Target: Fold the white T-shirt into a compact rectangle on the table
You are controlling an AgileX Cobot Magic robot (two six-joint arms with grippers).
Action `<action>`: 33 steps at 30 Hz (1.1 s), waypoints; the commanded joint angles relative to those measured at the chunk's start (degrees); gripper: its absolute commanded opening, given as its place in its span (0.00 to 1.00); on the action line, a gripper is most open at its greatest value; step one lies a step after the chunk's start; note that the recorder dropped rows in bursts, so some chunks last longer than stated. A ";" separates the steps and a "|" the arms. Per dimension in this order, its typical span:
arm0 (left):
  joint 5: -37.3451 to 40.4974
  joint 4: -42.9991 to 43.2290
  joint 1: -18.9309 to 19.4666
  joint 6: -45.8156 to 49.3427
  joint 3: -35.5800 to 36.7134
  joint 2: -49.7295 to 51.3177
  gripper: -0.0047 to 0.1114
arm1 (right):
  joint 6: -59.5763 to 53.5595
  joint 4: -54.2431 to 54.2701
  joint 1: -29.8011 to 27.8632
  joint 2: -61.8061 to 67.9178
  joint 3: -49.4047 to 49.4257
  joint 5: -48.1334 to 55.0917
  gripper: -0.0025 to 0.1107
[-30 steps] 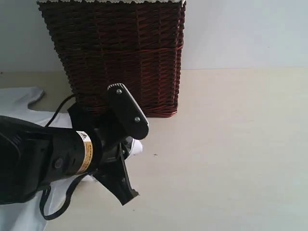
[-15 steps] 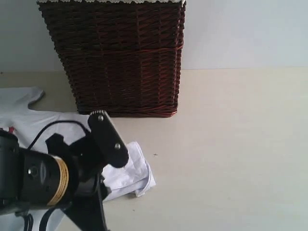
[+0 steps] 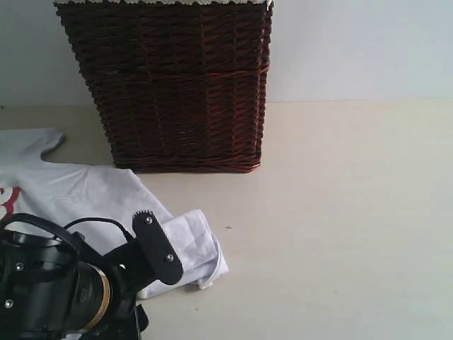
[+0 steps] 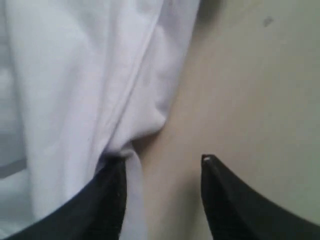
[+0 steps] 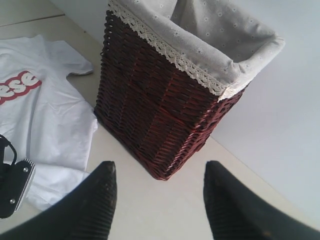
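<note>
White T-shirt (image 3: 78,191) lay at the left of the frame, its folded edge ending near lower centre

Smooth cream worktop (image 3: 340,227) ran broad across the right. The left claw (image 4: 162,162) stood parted over the soft cloth's edge, clamping nothing; the right claw (image 5: 160,172) hung parted, holding nothing. The woven brown wicker basket (image 3: 177,85) at upper left held a lace-trimmed cloth liner (image 5: 210,45)

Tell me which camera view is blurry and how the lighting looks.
Left wrist view: soft and out of focus, the white T-shirt a smeared close-up. Right wrist view: sharp weave on the wicker basket. Exterior view: even light, no glare, a faint shadow under the basket.
</note>
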 commanded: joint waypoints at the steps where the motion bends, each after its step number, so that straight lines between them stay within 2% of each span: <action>1: -5.42 2.19 0.11 -3.78 1.94 -1.85 0.43 | -0.11 -0.21 -0.23 -0.47 0.22 -1.01 0.48; 4: -1.78 0.62 0.11 -4.24 3.71 -5.94 0.43 | -0.11 -0.21 -0.23 -0.47 0.22 -1.01 0.48; 9: 0.00 5.93 0.11 -13.95 7.71 -13.87 0.43 | -0.11 -0.21 -0.23 -0.47 0.22 -1.01 0.48; 14: -3.71 21.19 0.83 -28.43 10.32 -12.85 0.43 | -0.11 -0.10 -0.23 -0.36 0.22 -1.02 0.48; 17: -1.77 27.15 0.83 -34.48 10.32 -12.05 0.43 | -0.11 -0.10 -0.23 -0.35 0.22 -1.13 0.48; 19: 2.14 33.75 0.83 -41.66 10.32 -11.89 0.42 | -0.11 -0.10 -0.23 -0.35 0.22 -1.13 0.48; 21: 4.27 37.31 0.94 -45.73 10.32 -11.12 0.38 | -0.11 -0.10 -0.23 -0.35 0.22 -1.13 0.48; 24: -2.21 38.31 0.94 -45.24 10.32 -9.13 0.29 | -0.11 -0.10 -0.23 -0.35 0.22 -1.13 0.48; 26: -5.47 38.43 0.83 -45.14 10.32 -7.97 0.27 | -0.11 -0.10 -0.23 -0.35 0.22 -1.13 0.48; 31: -6.23 39.04 0.83 -45.37 10.32 -7.59 0.36 | -0.11 -0.10 -0.23 -0.35 0.22 -1.13 0.48; 33: -3.31 39.82 0.83 -46.10 10.32 -7.46 0.37 | -0.11 -0.10 -0.23 -0.35 0.22 -1.13 0.48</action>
